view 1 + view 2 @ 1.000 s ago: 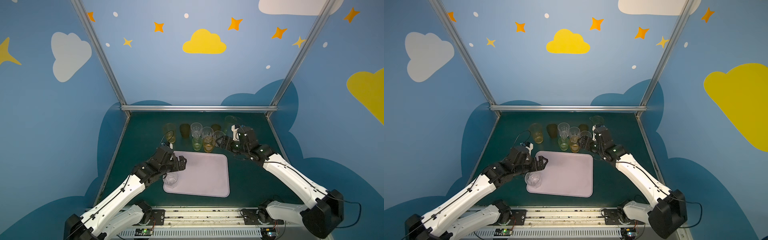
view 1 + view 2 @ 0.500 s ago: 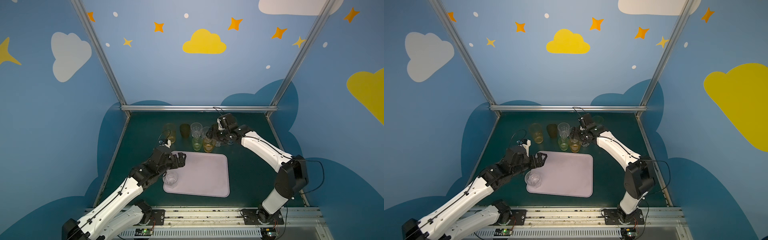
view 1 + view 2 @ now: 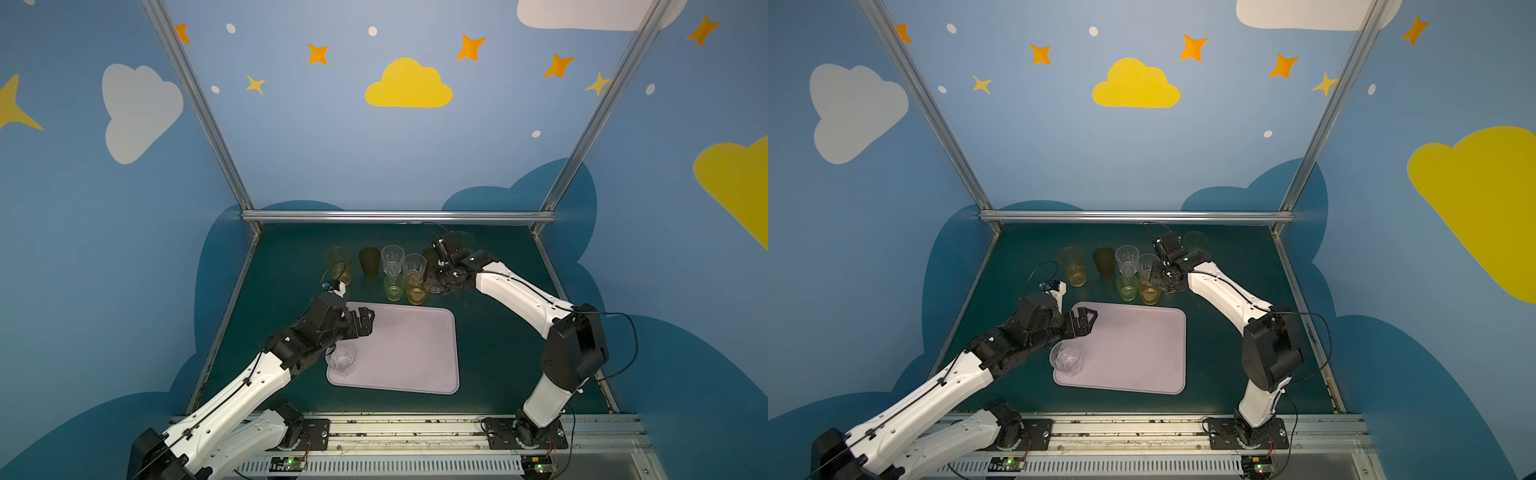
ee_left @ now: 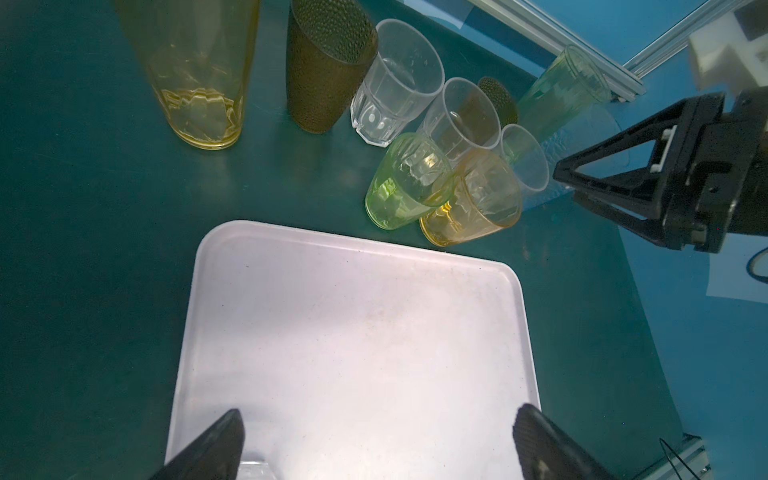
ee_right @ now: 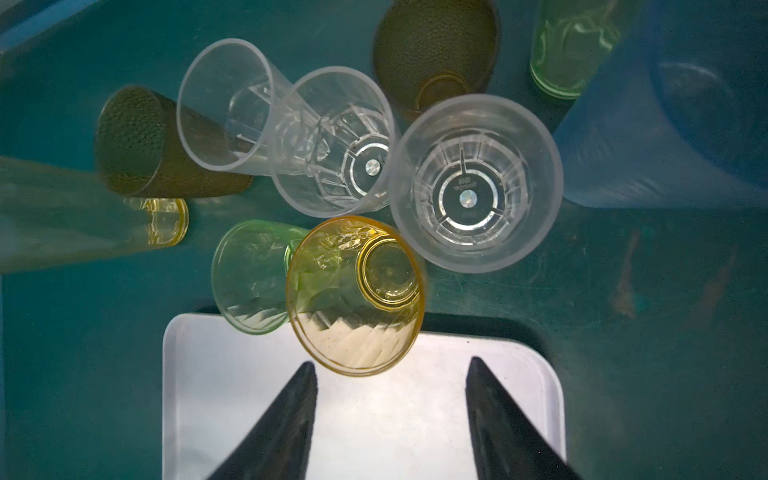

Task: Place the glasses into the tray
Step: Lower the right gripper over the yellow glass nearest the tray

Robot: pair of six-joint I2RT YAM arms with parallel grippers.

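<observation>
Dark teal matting [image 3: 291, 257] covers the bench between blue walls [image 3: 374, 166] painted with clouds. At mid-frame lies the smooth lilac-pink tray [image 3: 415, 353], rectangular, round-cornered and low-rimmed. One clear faceted tumbler [image 3: 341, 360] stands upright in its lower-left corner. Above the tray's upper edge cluster a tall yellow tumbler [image 3: 340, 266], a dimpled brown tumbler [image 3: 369, 261], a short green glass [image 3: 394, 287] and an orange glass [image 3: 417, 291] side by side. The left gripper [image 3: 365, 322] hovers over the tray's left side, fingers wide, empty. The right gripper [image 5: 391, 365] hangs over the cluster, fingers partly apart, clamping nothing.

White arms [image 3: 249, 386], black joints [image 3: 575, 353], thin black cables [image 3: 636, 343]
</observation>
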